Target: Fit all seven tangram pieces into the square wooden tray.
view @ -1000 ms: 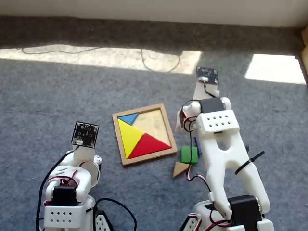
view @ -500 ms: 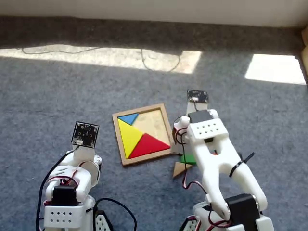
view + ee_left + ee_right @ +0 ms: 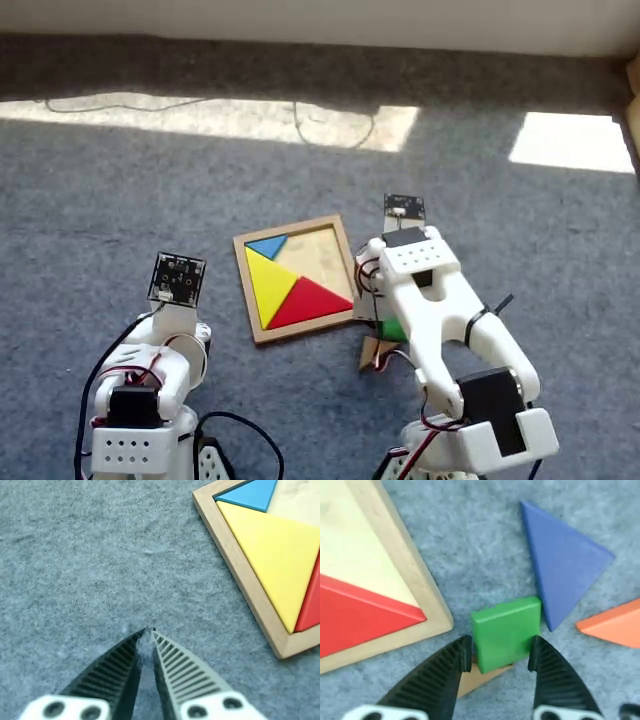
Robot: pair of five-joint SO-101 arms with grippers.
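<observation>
Three pieces (image 3: 268,285) in tray (image 3: 246,292), four outside.

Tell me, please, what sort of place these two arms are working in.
Probably an indoor room, perhaps a home or small lab: grey carpet covers the work surface, a sunlight patch falls as if through a window, and a loose cable trails across it.

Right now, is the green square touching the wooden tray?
Apart. The right wrist view shows a strip of grey carpet between the green square and the nearest corner of the wooden tray.
</observation>
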